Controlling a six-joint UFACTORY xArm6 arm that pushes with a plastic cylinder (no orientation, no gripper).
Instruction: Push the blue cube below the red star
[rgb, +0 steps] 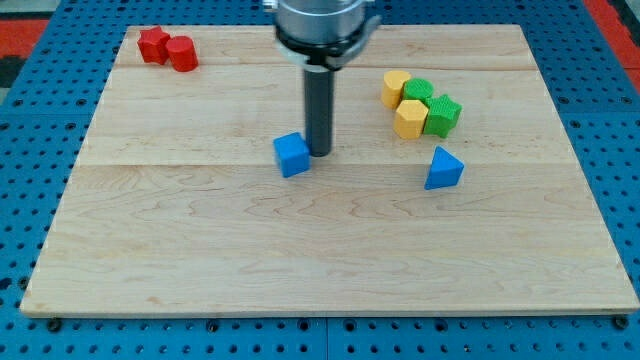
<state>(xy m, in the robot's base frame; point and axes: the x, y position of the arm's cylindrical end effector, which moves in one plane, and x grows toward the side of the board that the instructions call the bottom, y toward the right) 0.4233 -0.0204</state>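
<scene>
— Starting at the rod: where was my tip (320, 152)?

— Low on the board (200, 250), just at the blue cube's (292, 155) right side, touching it or nearly so; I couldn't tell which. It was a bare rod, with no pincer to open or close, so nothing was gripped.

— And the cube itself?

— Near the board's middle, a little toward the view's left. The red star (152, 44) sat well apart from it, up in the top left corner, with a red cylinder (182, 54) touching its right side.

— What else lay around?

— A blue wedge (443, 168) off to the view's right of the cube, on its own. Above that, a tight cluster: two yellow blocks (396, 88) (410, 118) on the left of it, two green blocks (419, 91) (442, 114) on the right, all pressed together. The yellow ones were a heart and a hexagon, the green ones a cylinder and a star.
</scene>
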